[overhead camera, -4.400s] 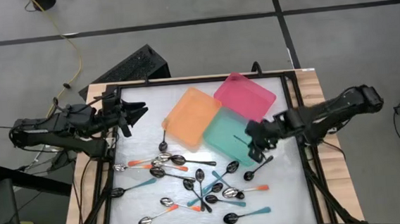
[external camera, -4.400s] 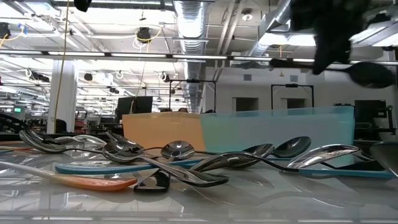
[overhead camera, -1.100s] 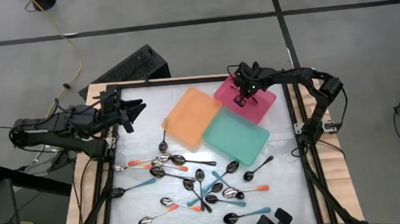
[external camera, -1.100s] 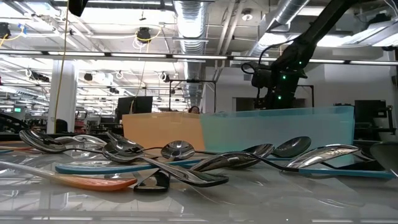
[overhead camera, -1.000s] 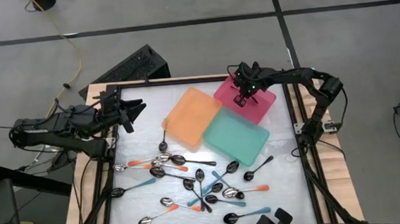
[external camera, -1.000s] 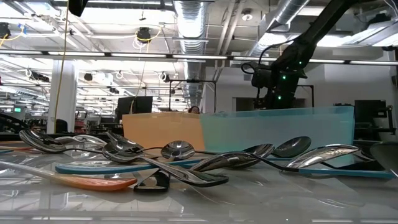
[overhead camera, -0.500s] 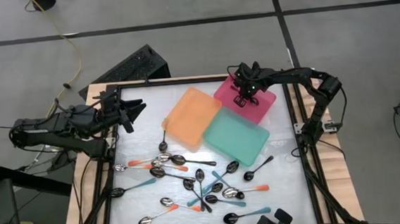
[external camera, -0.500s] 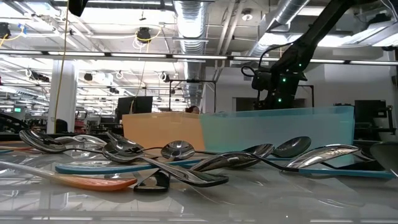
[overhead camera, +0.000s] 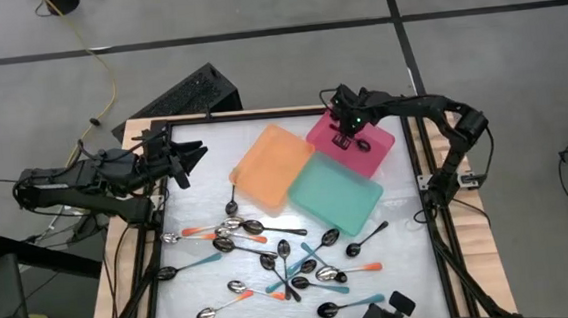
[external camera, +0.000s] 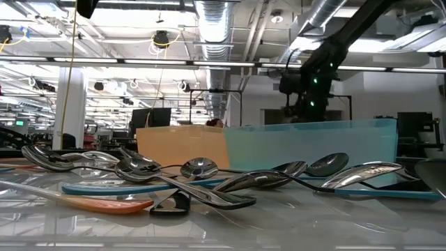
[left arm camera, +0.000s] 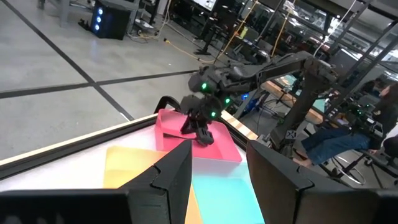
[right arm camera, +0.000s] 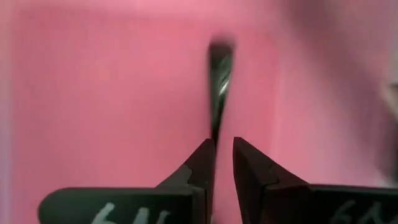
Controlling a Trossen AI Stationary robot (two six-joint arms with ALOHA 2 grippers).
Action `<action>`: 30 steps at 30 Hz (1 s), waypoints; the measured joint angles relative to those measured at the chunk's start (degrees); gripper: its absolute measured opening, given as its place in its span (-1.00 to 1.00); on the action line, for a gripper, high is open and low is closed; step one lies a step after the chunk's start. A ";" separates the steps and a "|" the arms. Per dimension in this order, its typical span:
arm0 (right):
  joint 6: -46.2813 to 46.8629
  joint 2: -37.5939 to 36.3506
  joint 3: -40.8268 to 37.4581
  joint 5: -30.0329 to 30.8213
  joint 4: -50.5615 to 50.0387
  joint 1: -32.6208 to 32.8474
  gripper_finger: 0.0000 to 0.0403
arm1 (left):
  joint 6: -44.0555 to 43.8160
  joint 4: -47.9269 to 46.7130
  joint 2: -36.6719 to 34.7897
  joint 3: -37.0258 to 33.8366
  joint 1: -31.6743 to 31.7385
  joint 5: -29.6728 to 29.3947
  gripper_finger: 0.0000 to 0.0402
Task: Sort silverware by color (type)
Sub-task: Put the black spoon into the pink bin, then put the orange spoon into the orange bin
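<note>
Several spoons (overhead camera: pixel 281 259) lie in a loose pile on the near half of the table: orange-handled, teal-handled and all-black; the low view shows them close up (external camera: pixel 202 174). One black spoon (right arm camera: pixel 217 81) lies in the pink tray (overhead camera: pixel 375 138), showing in the high view (overhead camera: pixel 363 144). My right gripper (overhead camera: pixel 346 131) hangs just above this spoon, pointing down, its fingers a narrow gap apart (right arm camera: pixel 224 152). My left gripper (overhead camera: pixel 192 155) waits open above the table's far left corner (left arm camera: pixel 221 180).
An orange tray (overhead camera: pixel 273 167) and a teal tray (overhead camera: pixel 335 194) sit beside the pink one in the far middle of the table. A black frame (overhead camera: pixel 159 238) rims the tabletop. Bare table lies between the trays and my left gripper.
My right gripper has moved a long way over from the teal tray and come down low over the pink tray. The black spoon now shows lying in the tray beside it. My left arm has kept still.
</note>
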 joint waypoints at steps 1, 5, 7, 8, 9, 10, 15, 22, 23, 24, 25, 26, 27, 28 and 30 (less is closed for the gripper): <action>-0.28 -0.49 0.50 0.06 -0.13 -0.15 -0.67 | 0.00 0.00 0.01 0.00 -0.01 0.00 -0.31; -0.82 -1.69 3.53 0.17 -3.31 -0.23 -0.66 | -0.01 0.00 -0.01 0.00 0.01 0.00 -0.31; -1.55 -2.43 6.19 0.15 -7.37 0.06 -0.63 | 0.02 0.00 0.01 0.00 -0.01 0.08 -0.31; -2.21 -2.88 7.65 -0.08 -10.16 0.12 -0.61 | 0.01 0.00 -0.01 0.00 0.00 0.21 -0.31; -2.69 -3.37 9.13 -0.53 -13.00 0.25 -0.58 | 0.00 0.00 -0.02 0.00 0.01 0.34 -0.31; -2.76 -3.85 10.58 -0.77 -15.50 0.59 -0.56 | 0.02 0.01 0.00 0.00 0.00 0.39 -0.31; -2.34 -8.84 16.17 -4.78 -24.98 3.15 -0.50 | 0.26 0.02 0.00 0.00 0.01 0.44 -0.31; 5.01 -19.74 16.98 -12.71 -28.12 12.07 -0.50 | 0.37 0.02 0.00 0.00 0.00 0.44 -0.31; 6.32 -21.22 16.98 -12.73 -28.63 13.88 -0.50 | 0.39 0.02 0.01 0.00 0.01 0.44 -0.31; 7.66 -22.60 16.98 -12.73 -29.03 15.85 -0.50 | 0.39 0.02 0.01 0.00 0.00 0.44 -0.31; 9.05 -23.77 16.98 -12.73 -29.37 17.91 -0.50 | 0.39 0.02 0.00 0.00 -0.01 0.46 -0.31; 10.70 -24.94 16.98 -12.74 -29.95 20.12 -0.50 | 0.41 0.02 -0.02 0.00 0.00 0.46 -0.31; 12.41 -25.95 16.98 -12.78 -30.62 22.37 -0.50 | 0.41 0.01 -0.02 0.00 0.01 0.46 -0.31; 14.31 -26.88 16.98 -12.87 -31.21 24.83 -0.50 | 0.41 0.02 0.00 0.00 0.00 0.47 -0.31; 18.37 -28.43 16.98 -12.87 -32.34 30.16 -0.50 | 0.41 0.00 -0.01 0.00 -0.01 0.48 -0.31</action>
